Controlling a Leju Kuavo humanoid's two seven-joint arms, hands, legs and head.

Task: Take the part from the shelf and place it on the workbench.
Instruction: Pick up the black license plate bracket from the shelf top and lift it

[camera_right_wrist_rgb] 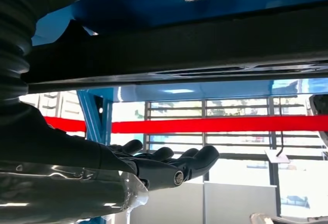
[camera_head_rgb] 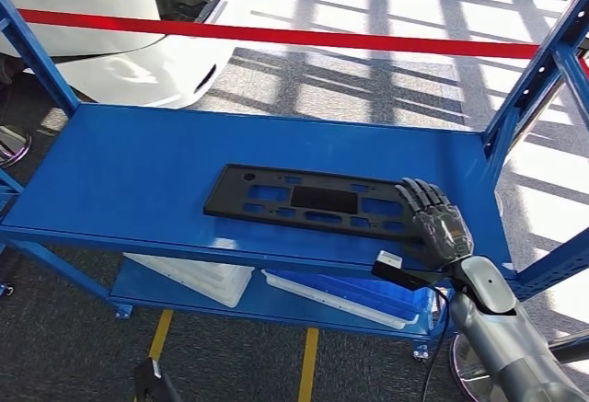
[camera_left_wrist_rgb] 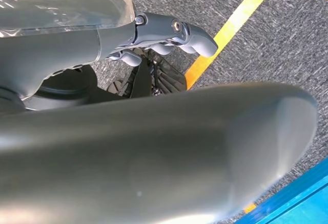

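The black part (camera_head_rgb: 313, 201) is lying flat near the shelf's (camera_head_rgb: 125, 172) front edge, and the right hand (camera_head_rgb: 434, 221), fingers spread and holding nothing, is resting at its right end.

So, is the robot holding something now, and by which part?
Nothing is clearly held. The right hand lies with fingers extended at the right end of the black panel; the left hand holds nothing.

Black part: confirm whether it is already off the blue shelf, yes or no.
No. In the head view the black part lies flat on the blue shelf, with the right hand at its end.
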